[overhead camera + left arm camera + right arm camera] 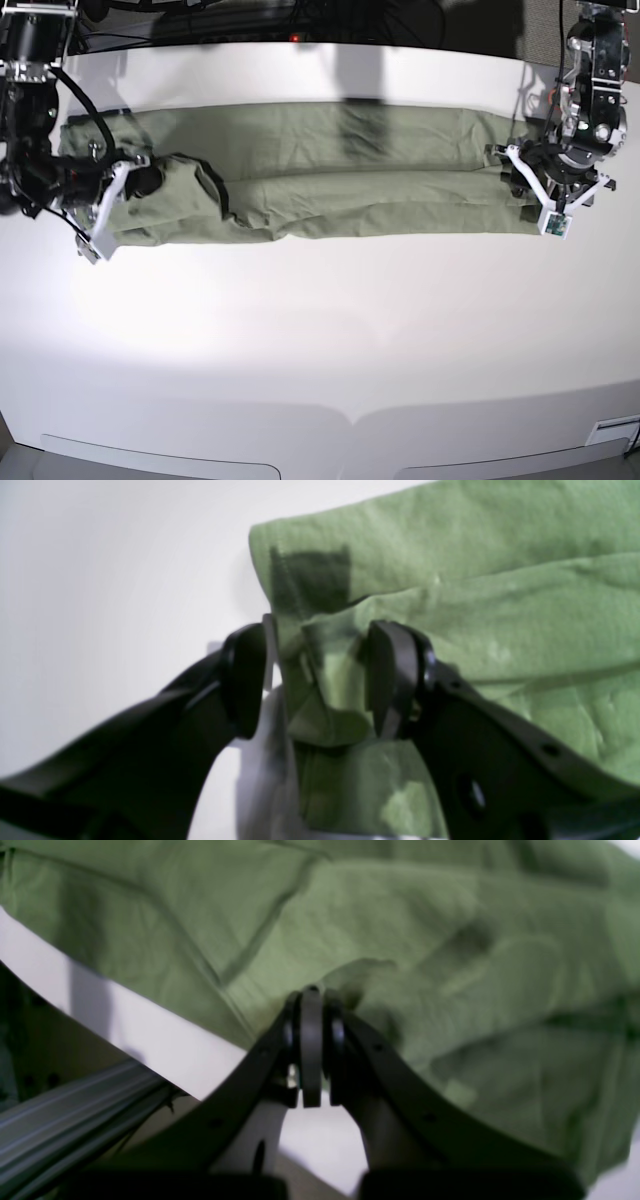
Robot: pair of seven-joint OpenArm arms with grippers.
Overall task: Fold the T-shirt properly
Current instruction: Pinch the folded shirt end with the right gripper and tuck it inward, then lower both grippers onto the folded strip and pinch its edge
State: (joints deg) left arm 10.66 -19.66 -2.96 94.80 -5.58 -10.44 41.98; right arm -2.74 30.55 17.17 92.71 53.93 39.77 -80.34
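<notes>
The olive-green T-shirt (350, 190) lies folded lengthwise as a long band across the far half of the white table (320, 330). My left gripper (527, 190) is at the band's right end. In the left wrist view the left gripper (320, 680) is open, its fingers (395, 680) either side of a bunched hem of the T-shirt (500, 605). My right gripper (145, 180) is at the band's left end, where the cloth is bunched up. In the right wrist view the right gripper (311, 995) is shut, pinching the edge of the T-shirt (400, 915).
The table's back edge (150, 1040) shows in the right wrist view, with a metal rail (75, 1125) below it. Dark cables (250, 20) lie beyond the table's back edge. Bare white tabletop (100, 580) lies beside the shirt's right end.
</notes>
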